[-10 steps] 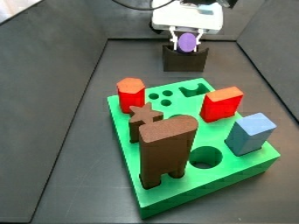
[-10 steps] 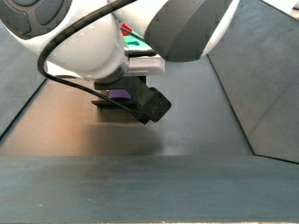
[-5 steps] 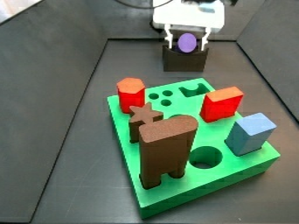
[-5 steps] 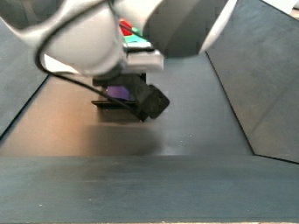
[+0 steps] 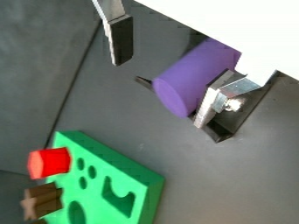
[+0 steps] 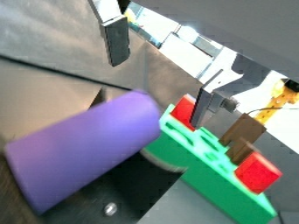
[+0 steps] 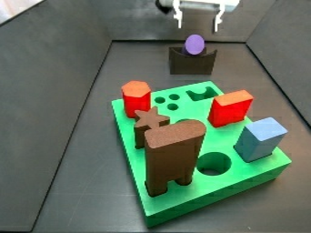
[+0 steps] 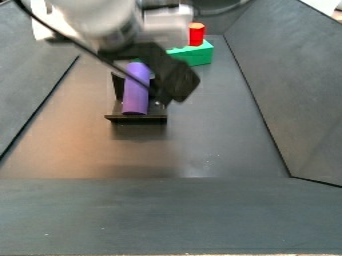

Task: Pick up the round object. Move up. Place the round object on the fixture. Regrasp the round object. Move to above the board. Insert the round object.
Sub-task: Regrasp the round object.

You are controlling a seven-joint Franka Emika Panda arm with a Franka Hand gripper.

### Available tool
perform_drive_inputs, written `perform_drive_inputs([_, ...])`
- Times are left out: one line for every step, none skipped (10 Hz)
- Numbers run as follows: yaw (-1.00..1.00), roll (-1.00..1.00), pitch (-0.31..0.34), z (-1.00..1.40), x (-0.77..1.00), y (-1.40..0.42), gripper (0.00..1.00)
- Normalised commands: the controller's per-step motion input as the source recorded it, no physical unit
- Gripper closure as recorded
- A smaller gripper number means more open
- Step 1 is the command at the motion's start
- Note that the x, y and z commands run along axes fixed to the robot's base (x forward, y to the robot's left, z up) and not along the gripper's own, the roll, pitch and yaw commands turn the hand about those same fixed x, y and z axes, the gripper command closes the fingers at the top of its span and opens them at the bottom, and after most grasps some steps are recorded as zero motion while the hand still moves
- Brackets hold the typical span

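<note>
Round object: purple cylinder (image 7: pixel 195 44) resting on the dark fixture (image 7: pixel 192 62) at the far end of the floor in a side view; it also shows lying on the fixture (image 8: pixel 136 117) as a purple bar (image 8: pixel 135 85) in a side view.
Gripper: gripper (image 7: pixel 198 15) sits above the cylinder at the top edge of a side view, jaws spread apart and holding nothing; the piece stands clear below the fingertips.
Fingers: in a wrist view, one silver finger (image 5: pixel 115 33) and its mate (image 5: pixel 222 98) flank the purple cylinder (image 5: pixel 193 79), with a visible gap on the first side; contact on the other side cannot be told. In a wrist view the fingers (image 6: pixel 115 35) again stand apart above the cylinder (image 6: pixel 84 157).
Board: green board (image 7: pixel 198 162) lies nearer the camera, well apart from the fixture; its round hole (image 7: pixel 214 165) is empty.
Other pieces on board: red hexagonal block (image 7: pixel 135 96), red block (image 7: pixel 230 108), blue block (image 7: pixel 261 138), tall brown piece (image 7: pixel 172 156).
Board in wrist views: green board (image 5: pixel 97 184) with the red block (image 5: pixel 49 162) shows beyond the cylinder.
</note>
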Motion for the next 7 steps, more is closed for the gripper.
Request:
perform_drive_inputs([-0.05, 0.03, 0.094, 0.50, -0.03, 0.01, 0.00])
perform_drive_inputs([-0.06, 0.03, 0.082, 0.31, -0.03, 0.01, 0.00])
perform_drive_inputs([0.00, 1.00, 0.032, 0.89, -0.12, -0.82, 0.00])
perform_drive_inputs([0.00, 1.00, 0.028, 0.79, -0.11, -0.80, 0.00])
perform_drive_inputs([0.00, 1.00, 0.014, 0.60, -0.13, -0.63, 0.00])
perform_drive_inputs([0.00, 1.00, 0.005, 0.40, -0.13, -0.48, 0.00])
perform_drive_inputs([0.00, 1.00, -0.002, 0.13, -0.09, -0.27, 0.00])
